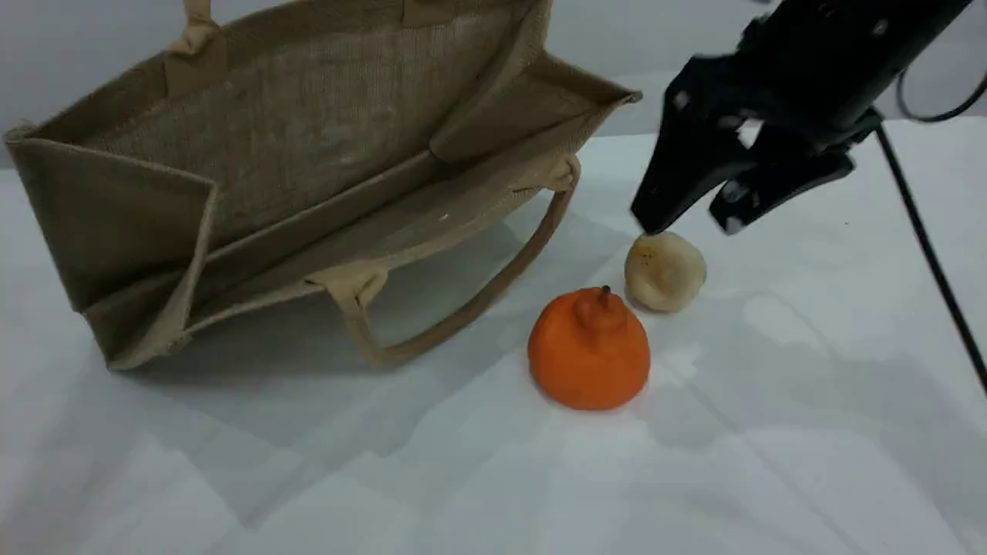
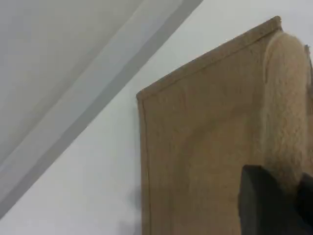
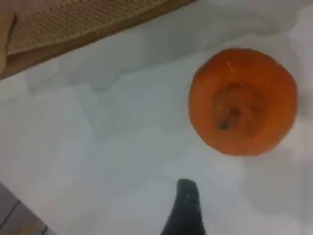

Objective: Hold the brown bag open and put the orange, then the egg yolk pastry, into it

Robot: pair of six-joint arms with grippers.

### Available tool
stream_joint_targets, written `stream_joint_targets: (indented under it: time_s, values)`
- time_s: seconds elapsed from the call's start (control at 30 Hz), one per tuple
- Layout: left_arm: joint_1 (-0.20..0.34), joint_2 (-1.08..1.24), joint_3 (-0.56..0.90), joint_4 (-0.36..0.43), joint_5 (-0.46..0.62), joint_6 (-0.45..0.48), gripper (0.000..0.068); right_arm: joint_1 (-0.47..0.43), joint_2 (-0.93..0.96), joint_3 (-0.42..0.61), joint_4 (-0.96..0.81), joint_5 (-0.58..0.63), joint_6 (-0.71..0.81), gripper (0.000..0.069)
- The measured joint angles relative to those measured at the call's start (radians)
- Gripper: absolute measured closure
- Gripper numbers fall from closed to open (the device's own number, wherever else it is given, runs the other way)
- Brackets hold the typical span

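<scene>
While I watched from the scene view, the orange (image 1: 588, 351) sat nearest the camera on the white desk (image 1: 771, 432), upright with its knobby neck and dark stem on top. Just beyond it, slightly to the right and close beside it, lay the egg yolk pastry (image 1: 664, 270), pale with a browned patch on its left side. Above the pastry hung the right gripper (image 1: 690, 220), its jaws spread wide and holding nothing, one tip just over the pastry's top. My right wrist view looked straight down on the orange (image 3: 243, 101), with one dark fingertip (image 3: 187, 205) at the bottom edge. Farther back and to the left, the brown bag (image 1: 308, 177) stood tilted with its mouth open toward the camera, one loop handle (image 1: 463, 308) drooping onto the desk. In the left wrist view the left gripper (image 2: 274, 200) had its jaws closed on the bag's padded handle (image 2: 286, 112), beside the bag's woven panel (image 2: 195, 161).
</scene>
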Motion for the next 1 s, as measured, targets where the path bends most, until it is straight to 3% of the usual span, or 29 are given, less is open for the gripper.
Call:
stream_joint_targets:
  time_s: [1.0]
  values:
    - [0.000, 0.000, 0.000, -0.006, 0.000, -0.005, 0.0596, 0.123, 0.196, -0.001, 0.053, -0.284, -0.004, 0.0160]
